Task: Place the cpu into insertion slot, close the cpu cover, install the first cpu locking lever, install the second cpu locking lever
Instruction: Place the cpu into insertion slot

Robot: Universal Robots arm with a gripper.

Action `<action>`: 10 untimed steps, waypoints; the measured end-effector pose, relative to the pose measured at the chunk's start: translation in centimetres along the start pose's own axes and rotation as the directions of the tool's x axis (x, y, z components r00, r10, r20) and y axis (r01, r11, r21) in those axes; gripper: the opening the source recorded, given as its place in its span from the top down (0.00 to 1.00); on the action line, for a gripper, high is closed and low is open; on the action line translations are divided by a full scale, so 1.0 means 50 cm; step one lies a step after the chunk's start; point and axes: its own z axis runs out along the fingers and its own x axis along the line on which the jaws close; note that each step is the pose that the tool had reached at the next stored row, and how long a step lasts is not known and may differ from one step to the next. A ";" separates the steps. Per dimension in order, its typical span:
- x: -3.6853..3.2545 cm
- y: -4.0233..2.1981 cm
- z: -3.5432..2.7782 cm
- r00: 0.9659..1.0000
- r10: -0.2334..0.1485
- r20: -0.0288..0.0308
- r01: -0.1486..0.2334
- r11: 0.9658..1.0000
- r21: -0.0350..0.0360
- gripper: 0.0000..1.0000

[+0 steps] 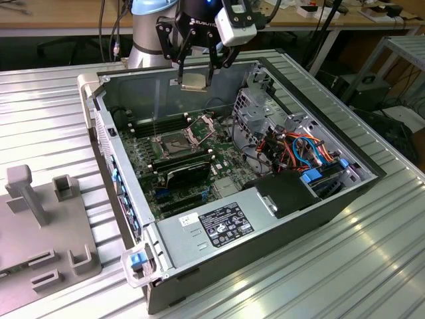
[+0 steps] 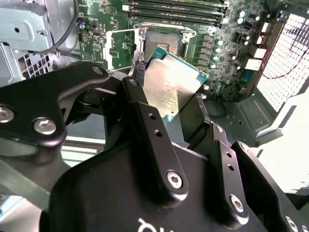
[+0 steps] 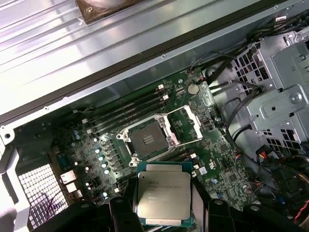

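The cpu (image 3: 163,195) has a matt silver-grey metal top with a thin green border. The gripper (image 2: 169,96) is black, smooth and a little glossy, with bright metal screws. The insertion slot (image 3: 145,139) has a dark matt centre and a silvery metal rim. The cpu cover (image 3: 195,121) is thin shiny metal. The computer case (image 1: 179,232) is dull grey sheet metal, and the bench (image 1: 372,252) is ribbed bright metal.

Lab: robot arm (image 1: 149,33), cable-strewn workbenches (image 1: 66,16)

Arm (image 1: 151,36) pointing down, jaws clamped on cpu (image 1: 193,81) edges.
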 end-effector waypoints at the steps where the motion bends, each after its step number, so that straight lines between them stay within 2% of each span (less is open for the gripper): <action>1: 0.000 0.000 0.000 1.000 0.018 0.001 -0.018 1.000 0.000 0.46; 3: 0.000 0.000 0.001 0.998 0.063 0.003 -0.063 0.998 0.001 0.46; 6: 0.000 0.000 0.001 0.995 0.097 0.004 -0.097 0.995 0.002 0.46; 10: 0.000 0.000 0.002 0.989 0.151 0.007 -0.151 0.989 0.003 0.46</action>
